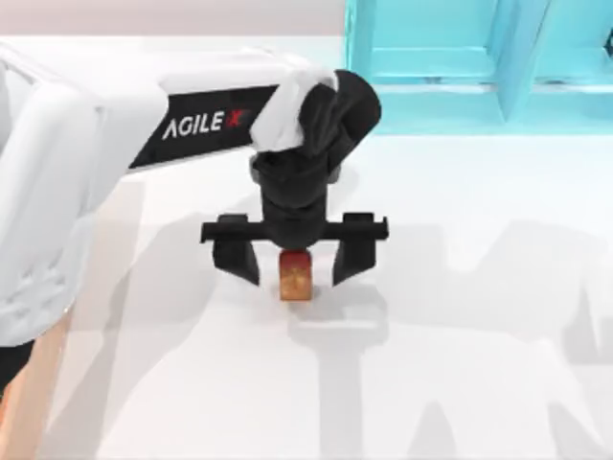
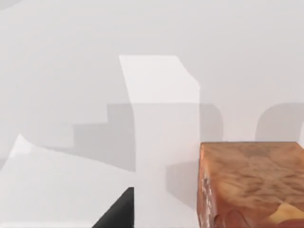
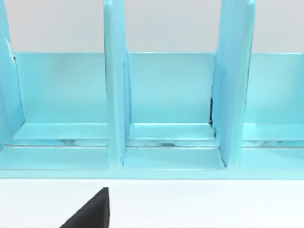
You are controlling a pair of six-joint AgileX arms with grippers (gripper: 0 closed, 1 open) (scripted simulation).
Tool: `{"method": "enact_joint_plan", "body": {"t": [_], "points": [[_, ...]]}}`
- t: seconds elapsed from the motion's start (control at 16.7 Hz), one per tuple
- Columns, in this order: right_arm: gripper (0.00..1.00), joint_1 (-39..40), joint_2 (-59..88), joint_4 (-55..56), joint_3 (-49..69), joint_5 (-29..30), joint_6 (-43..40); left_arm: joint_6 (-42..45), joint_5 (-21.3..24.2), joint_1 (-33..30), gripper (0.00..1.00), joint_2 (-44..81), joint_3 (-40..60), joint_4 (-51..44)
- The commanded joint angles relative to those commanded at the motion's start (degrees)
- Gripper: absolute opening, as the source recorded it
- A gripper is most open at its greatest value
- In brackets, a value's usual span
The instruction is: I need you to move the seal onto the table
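left hand (image 1: 295,257): spread wide, a finger on each side of the seal, not pinching | seal (image 1: 296,275): standing up on the white counter (image 1: 460,364), near the middle | tip: lift straight up, slowly, so no finger bumps it over

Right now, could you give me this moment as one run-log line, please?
left gripper: open, straddling seal | seal: upright on table, fingers apart from it | right arm: facing light blue shelf unit
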Motion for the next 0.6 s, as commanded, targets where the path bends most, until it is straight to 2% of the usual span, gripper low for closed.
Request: {"method": "enact_joint_plan", "body": {"t": [0.6], "points": [[1.00, 0.00, 0.00, 0.00, 0.00, 0.00, 0.00, -0.18, -0.15, -0.13, 1.00, 0.18, 2.23, -2.15]]}}
